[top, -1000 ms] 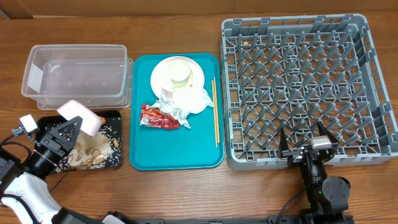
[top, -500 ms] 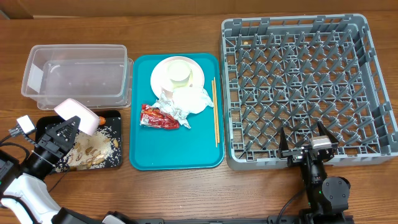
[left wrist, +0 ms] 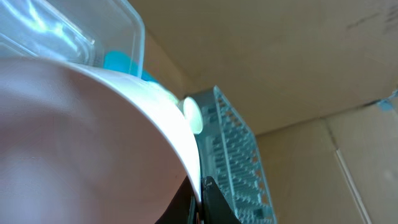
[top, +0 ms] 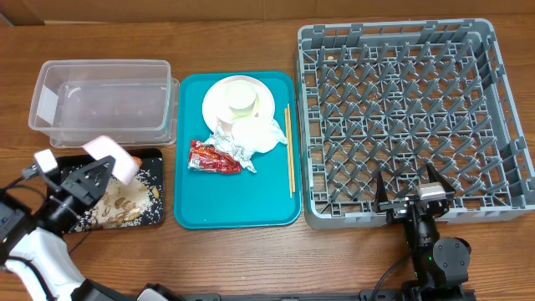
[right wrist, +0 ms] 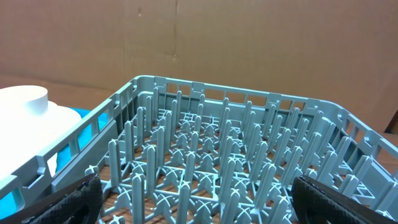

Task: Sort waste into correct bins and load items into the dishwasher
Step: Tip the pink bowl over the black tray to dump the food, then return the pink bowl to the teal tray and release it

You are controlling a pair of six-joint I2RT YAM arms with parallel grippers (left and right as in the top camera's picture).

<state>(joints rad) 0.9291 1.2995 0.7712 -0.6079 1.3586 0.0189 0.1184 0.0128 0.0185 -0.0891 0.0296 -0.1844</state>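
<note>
Emptying bowl, gripped in left jaws, over black tray | right jaws: released (idle by rack) | tilt steeply, keep rim above tray

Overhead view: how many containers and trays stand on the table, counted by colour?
Clear: 1, the plastic tub
Black: 1, the shallow tray
Teal: 1, the serving tray
Grey: 1, the dish rack
Total: 4
</note>
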